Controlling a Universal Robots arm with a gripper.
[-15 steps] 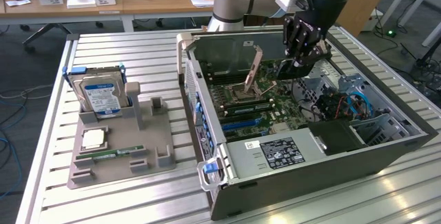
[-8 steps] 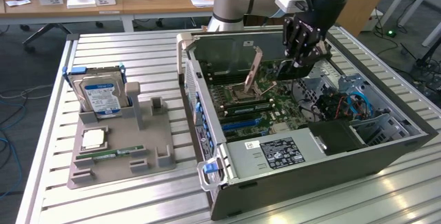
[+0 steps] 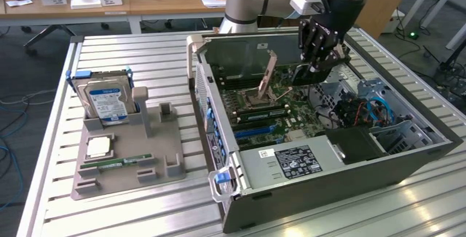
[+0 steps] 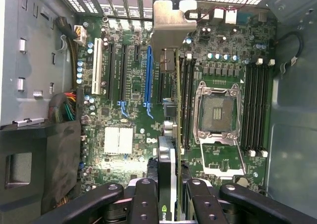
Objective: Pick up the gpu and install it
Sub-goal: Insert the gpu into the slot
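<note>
My gripper (image 3: 317, 69) hangs inside the open computer case (image 3: 218, 117), shut on the gpu (image 3: 298, 77). The card's black body sits between the fingers, and its silver end bracket (image 3: 271, 69) slants down toward the motherboard (image 3: 273, 111). In the wrist view the gpu (image 4: 167, 149) is seen edge-on between the black fingers (image 4: 143, 201), with its bracket (image 4: 171, 28) at the case's rear grille. The card hovers above the board, a little to one side of the long blue expansion slot (image 4: 148, 75) and not touching it.
The empty CPU socket (image 4: 217, 112) and memory slots (image 4: 257, 105) lie beside the card. The power supply (image 3: 291, 163) and drive cage (image 3: 396, 136) fill the case's near end. A grey tray (image 3: 171, 141) at the exterior view's left holds a hard drive (image 3: 108, 101), a processor (image 3: 98, 147) and a memory stick (image 3: 117, 163).
</note>
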